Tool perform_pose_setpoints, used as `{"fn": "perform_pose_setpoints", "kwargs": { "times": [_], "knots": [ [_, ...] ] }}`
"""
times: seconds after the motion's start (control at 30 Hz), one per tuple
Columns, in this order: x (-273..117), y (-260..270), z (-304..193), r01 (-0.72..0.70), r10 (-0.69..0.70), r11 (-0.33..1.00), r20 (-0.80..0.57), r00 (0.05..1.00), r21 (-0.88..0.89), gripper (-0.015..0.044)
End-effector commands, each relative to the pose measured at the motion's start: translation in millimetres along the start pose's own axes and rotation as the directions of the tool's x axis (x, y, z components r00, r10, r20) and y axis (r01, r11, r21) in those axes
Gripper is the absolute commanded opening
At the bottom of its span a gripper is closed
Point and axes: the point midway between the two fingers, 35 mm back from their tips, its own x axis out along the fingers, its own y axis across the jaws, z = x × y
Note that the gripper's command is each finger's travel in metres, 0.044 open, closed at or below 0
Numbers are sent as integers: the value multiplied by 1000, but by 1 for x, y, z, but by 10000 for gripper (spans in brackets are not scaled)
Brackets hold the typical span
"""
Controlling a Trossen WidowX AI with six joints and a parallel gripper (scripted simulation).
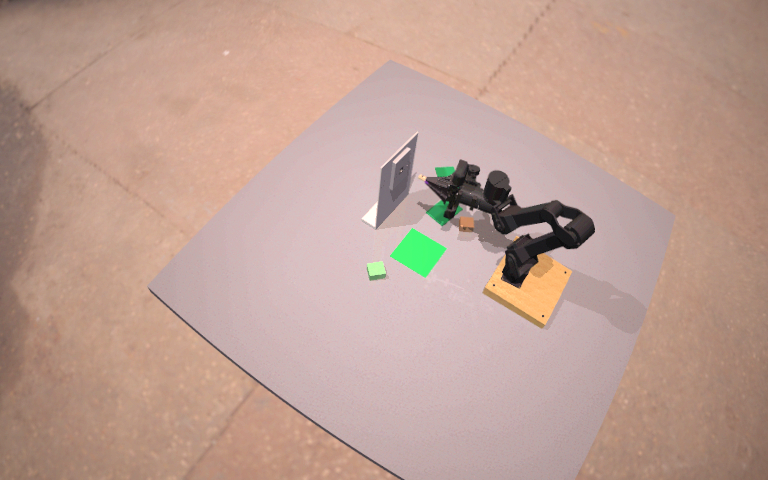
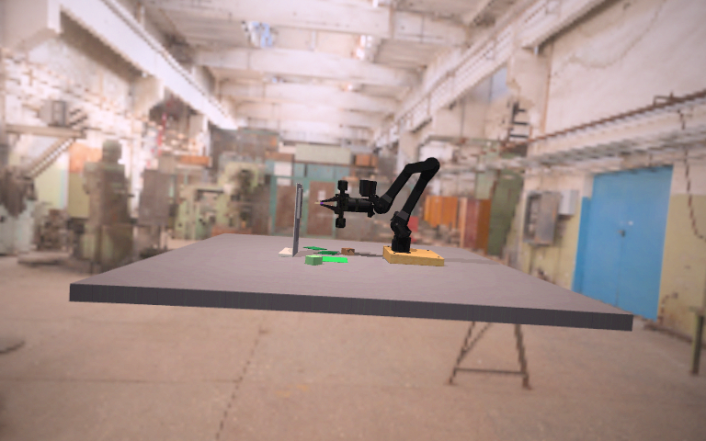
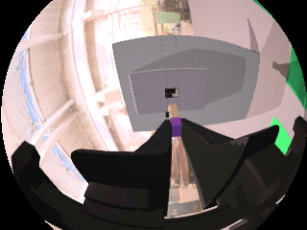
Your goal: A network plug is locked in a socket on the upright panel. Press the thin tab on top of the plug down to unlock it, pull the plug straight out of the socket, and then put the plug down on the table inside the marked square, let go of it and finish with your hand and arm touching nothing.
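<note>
My gripper (image 1: 428,181) (image 2: 323,203) (image 3: 174,124) is shut on the plug (image 1: 422,177) (image 3: 173,111), whose tan end points at the panel; a purple part shows between the fingertips. The upright grey panel (image 1: 386,198) (image 2: 296,233) (image 3: 235,111) faces the gripper. Its socket (image 1: 402,169) (image 3: 171,92) shows a dark, empty opening. The plug is outside it, with a gap, high above the table. The thin tab cannot be made out clearly. A bright green square (image 1: 418,252) (image 2: 335,259) lies flat on the table, in front of the panel and to one side of the gripper.
Two darker green patches (image 1: 444,212) (image 1: 445,170) lie under and beyond the gripper. A brown block (image 1: 466,224) (image 2: 347,251) sits below the arm. A light green block (image 1: 376,270) (image 2: 313,260) stands near the bright square. The arm's wooden base (image 1: 529,297) (image 2: 416,255) is at the right.
</note>
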Motion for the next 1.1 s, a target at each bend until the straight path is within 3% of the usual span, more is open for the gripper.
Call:
{"fn": "perform_pose_setpoints", "kwargs": {
  "times": [0.0,0.9,1.07],
  "knots": [
    [0,10,0,-8,8,1000,-2,1000,-5,0],
    [-17,49,-11,-6,6,1000,-5,1000,-4,0],
    [-10,38,-15,59,-59,998,-8,998,29,0]
  ]
}}
